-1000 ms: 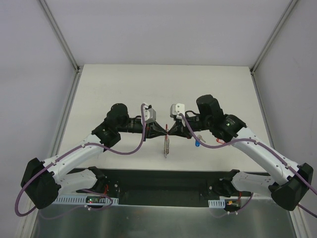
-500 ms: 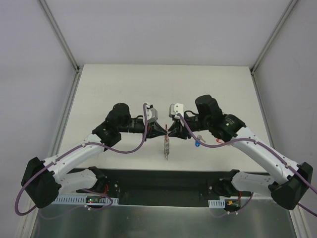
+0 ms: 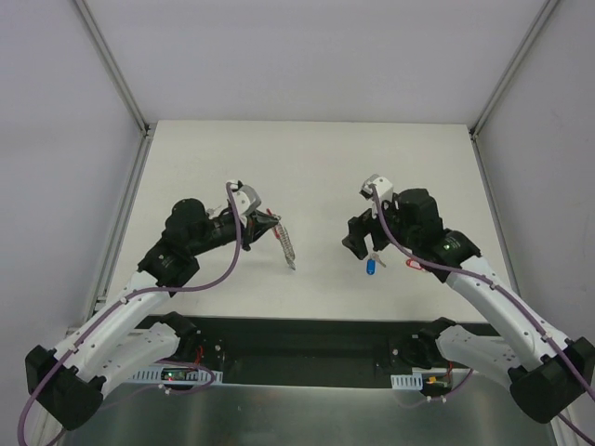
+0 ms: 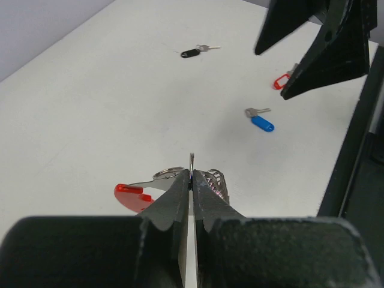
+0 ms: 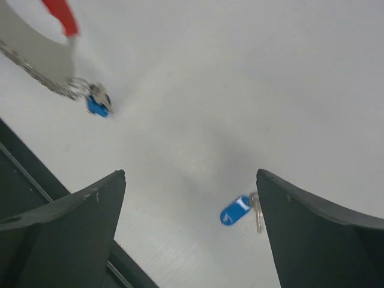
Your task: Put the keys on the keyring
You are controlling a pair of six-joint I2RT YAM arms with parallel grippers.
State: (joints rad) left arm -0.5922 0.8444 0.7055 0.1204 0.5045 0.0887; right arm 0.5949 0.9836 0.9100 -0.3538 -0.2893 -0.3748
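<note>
My left gripper (image 4: 191, 174) is shut on the thin silver ring of the keyring (image 4: 133, 194). The keyring's red band sticks out to the left and its chain (image 4: 217, 179) bunches to the right. From above, the chain (image 3: 289, 248) hangs below the left gripper (image 3: 276, 222). A small blue piece (image 5: 96, 105) dangles at the chain's end in the right wrist view. My right gripper (image 5: 191, 174) is open and empty above a blue-headed key (image 5: 235, 212) lying on the table. The same key (image 3: 371, 266) lies just below the right gripper (image 3: 359, 243).
A red-headed key (image 4: 281, 81) and a black-headed key (image 4: 191, 53) lie loose on the white table (image 3: 307, 167). The red one (image 3: 412, 264) lies under the right arm. The table's dark front rail (image 3: 307, 339) runs along the near edge.
The two grippers, which met at the table's middle, have drawn apart. The right gripper has opened and swung right. The left arm has carried the keyring to the left.
</note>
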